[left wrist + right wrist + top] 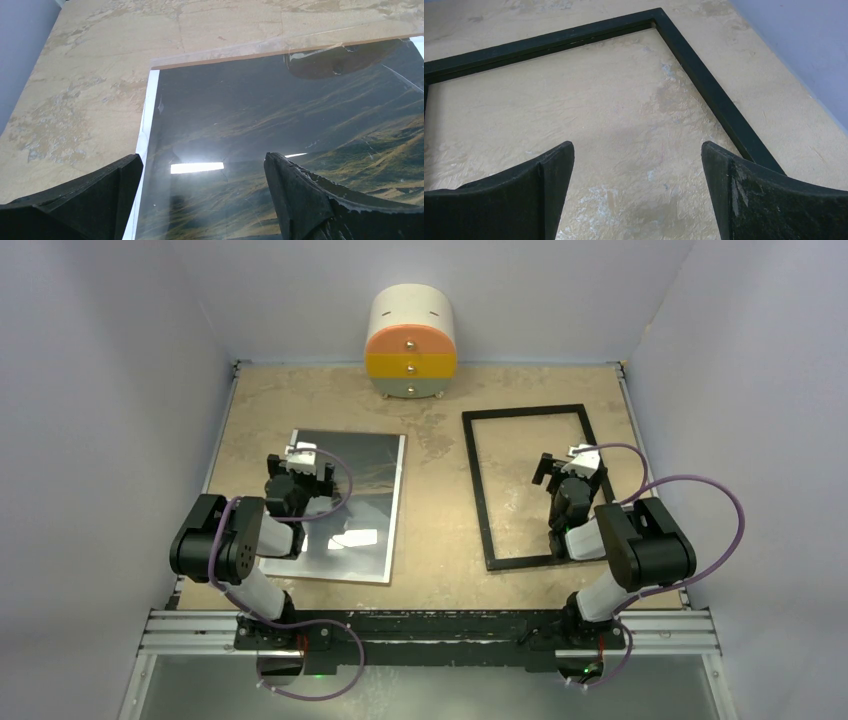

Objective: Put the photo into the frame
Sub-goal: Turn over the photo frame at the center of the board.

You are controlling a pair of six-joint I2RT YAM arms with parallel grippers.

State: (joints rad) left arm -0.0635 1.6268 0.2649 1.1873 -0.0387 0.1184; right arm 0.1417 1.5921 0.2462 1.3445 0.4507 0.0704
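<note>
This is a robotics lab test cell. Plain pale walls box in a worn tan bench on three sides. A left arm and a right arm are bolted to a metal rail at the bench's near edge. Purple cables loop loose from the arms, and the light is flat and even throughout.

— Dusky grey-green hills on the photo, thin white border.
— Solid black for the frame. Mottled sandy beige across the table.
— Cream, orange and yellow bands down the little drawer chest.
— Pale lilac walls.
</note>
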